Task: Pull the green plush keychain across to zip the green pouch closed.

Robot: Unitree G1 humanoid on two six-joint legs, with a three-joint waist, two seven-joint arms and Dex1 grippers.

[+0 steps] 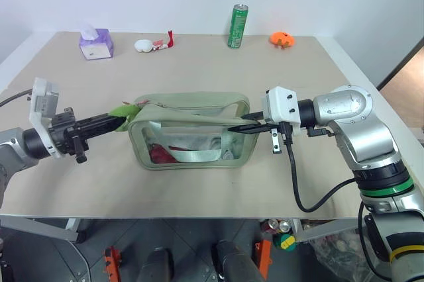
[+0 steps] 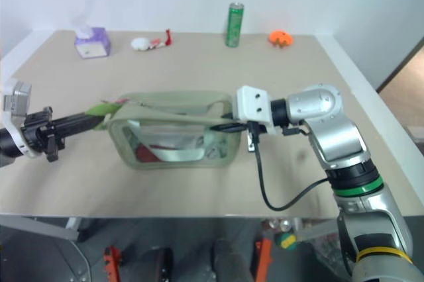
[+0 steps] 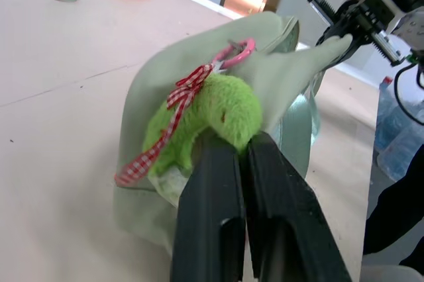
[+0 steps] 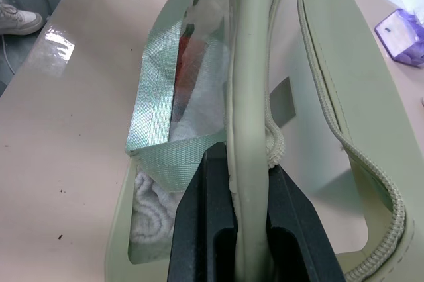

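Table [image 1: 199,63]: a broad tan top, carrying everything that follows.
Green pouch [image 1: 192,138]: seen at the middle of the table, near its front edge, stretched between the two grippers; red and white contents are shown through the clear front panel. The zip along the top is seen lying open in the right wrist view.
Right gripper [image 1: 246,126]: clamped on the pouch's pale top edge at the pouch's right end; in the right wrist view the fabric rim is pinched between the two black fingers [image 4: 202,222].
Left gripper [image 1: 116,120]: closed tight on the green plush keychain at the pouch's left end, the fingers [image 3: 209,216] pressed together around the fuzz.
Green plush keychain [image 3: 212,113]: held right at the left gripper's tips, touching the pouch's left upper corner; a red checked ribbon and a pink ring are seen on it.
Green can [image 1: 238,26]: upright at the far edge.
Purple tissue box [image 1: 96,44]: far left corner.
Orange object [image 1: 282,39]: far edge, right of the can.
White-and-red plush [image 1: 152,44]: far edge, between box and can.
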